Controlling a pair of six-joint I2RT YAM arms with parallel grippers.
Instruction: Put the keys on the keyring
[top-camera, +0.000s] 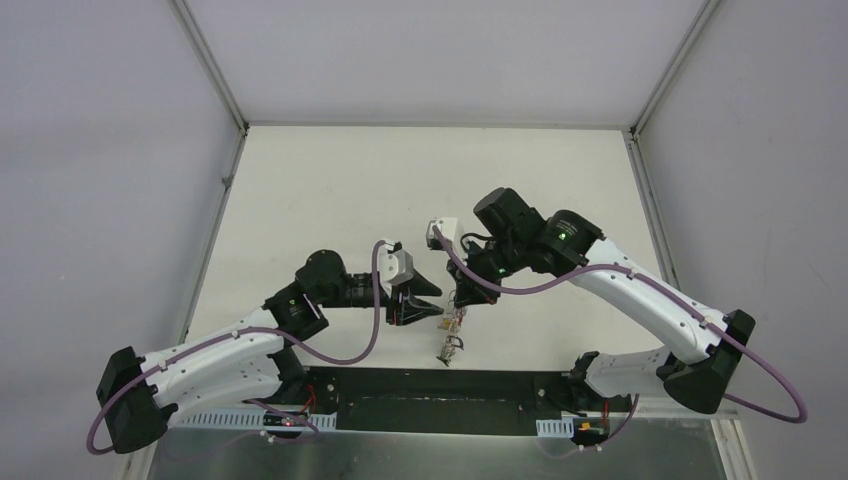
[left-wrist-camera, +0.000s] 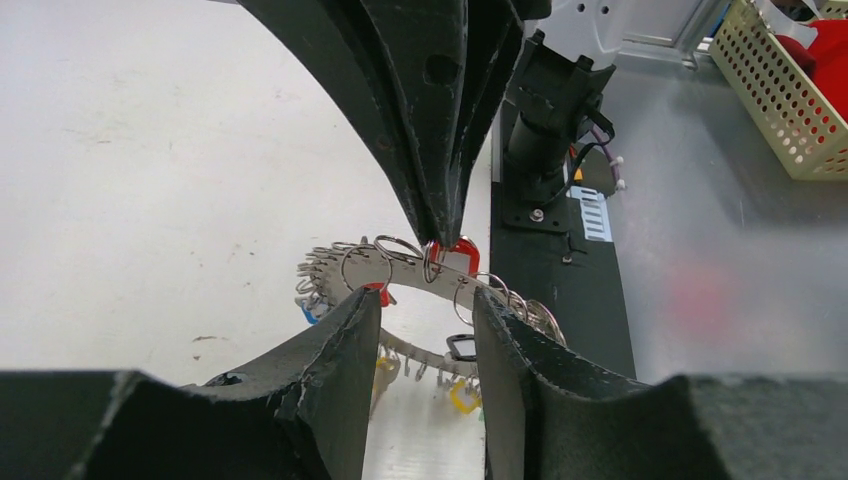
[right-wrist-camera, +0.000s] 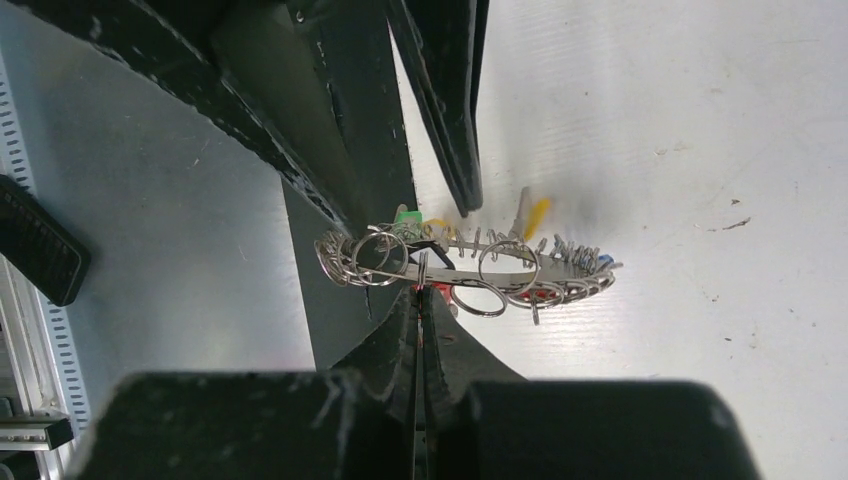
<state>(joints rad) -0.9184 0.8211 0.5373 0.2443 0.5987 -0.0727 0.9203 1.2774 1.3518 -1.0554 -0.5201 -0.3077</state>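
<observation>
The keyring (left-wrist-camera: 400, 266), a flat grey band fringed with small silver split rings, hangs in the air well above the table. My right gripper (right-wrist-camera: 420, 290) is shut on one split ring at its upper rim, next to a red-tagged key (left-wrist-camera: 463, 250). Its fingertips (left-wrist-camera: 437, 232) come down from above in the left wrist view. Keys with blue (left-wrist-camera: 312, 312), black (left-wrist-camera: 460, 347) and yellow (left-wrist-camera: 462, 397) tags dangle from the keyring. My left gripper (left-wrist-camera: 425, 300) stands open just left of the keyring, nothing between its fingers.
A black base strip (left-wrist-camera: 560, 300) lies in front of the keyring, the right arm's mount post (left-wrist-camera: 545, 110) off to the right. A cream perforated basket (left-wrist-camera: 790, 100) with something red in it sits off the table, on the grey ledge. White walls enclose the table.
</observation>
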